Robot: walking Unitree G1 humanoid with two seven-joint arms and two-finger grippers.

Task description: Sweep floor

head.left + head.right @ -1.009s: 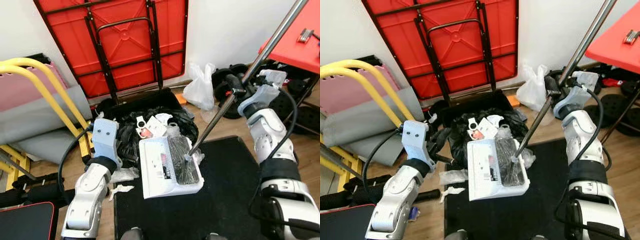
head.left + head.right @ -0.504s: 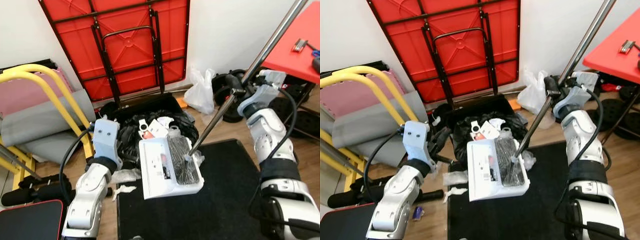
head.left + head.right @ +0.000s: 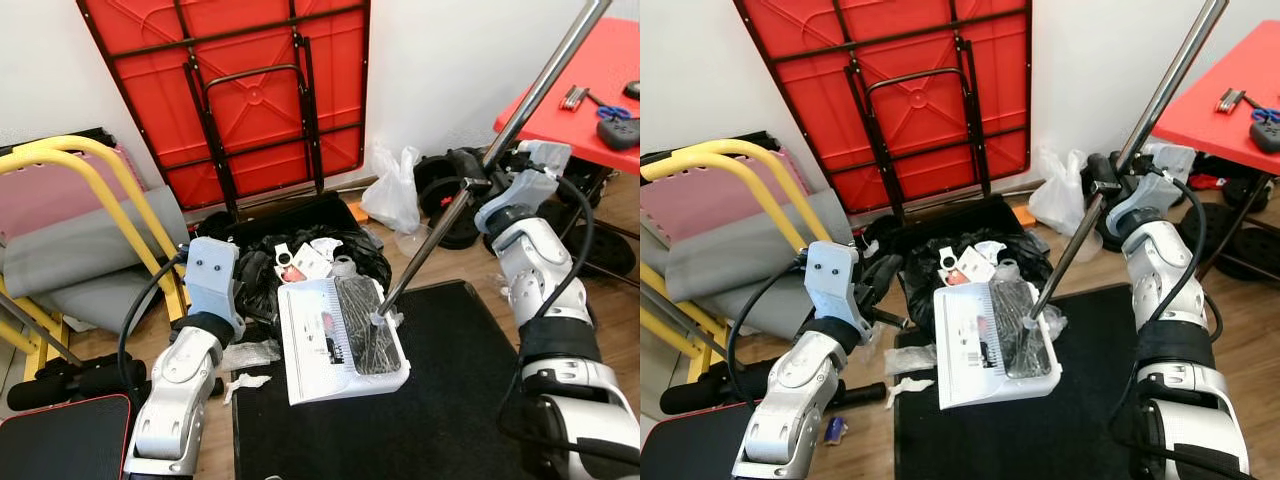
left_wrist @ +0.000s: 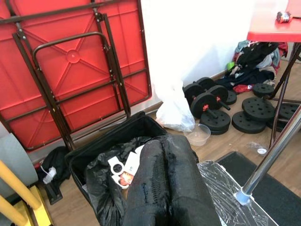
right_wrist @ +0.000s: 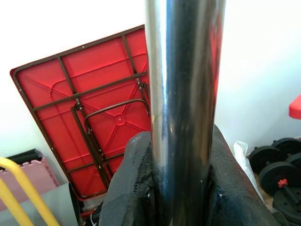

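Note:
A white dustpan [image 3: 320, 345] with a dark panel under clear wrap hangs tilted over the edge of a black mat [image 3: 460, 400]. It sits next to a black rubbish bag [image 3: 255, 270] that holds white scraps. My left gripper [image 4: 167, 188] is shut beside the pan's left side, and it grips nothing. A long metal pole [image 3: 520, 105] slants down into the pan, its end joined to the pan as a handle. My right gripper [image 5: 181, 188] is shut around the pole high up, at right [image 3: 472, 185].
A folded red table [image 3: 250, 90] leans on the wall behind the bag. A red table [image 3: 590, 80] with tools stands at right, with weight plates [image 3: 445, 190] under it and a white plastic bag [image 3: 392, 195] by the wall to its left. A yellow frame [image 3: 90, 170] and grey mats are at left. Crumpled paper [image 3: 245, 380] lies on the wooden floor.
The whole view has shifted a little, so the camera moved. Both arms, the pole and the dustpan have moved along with it.

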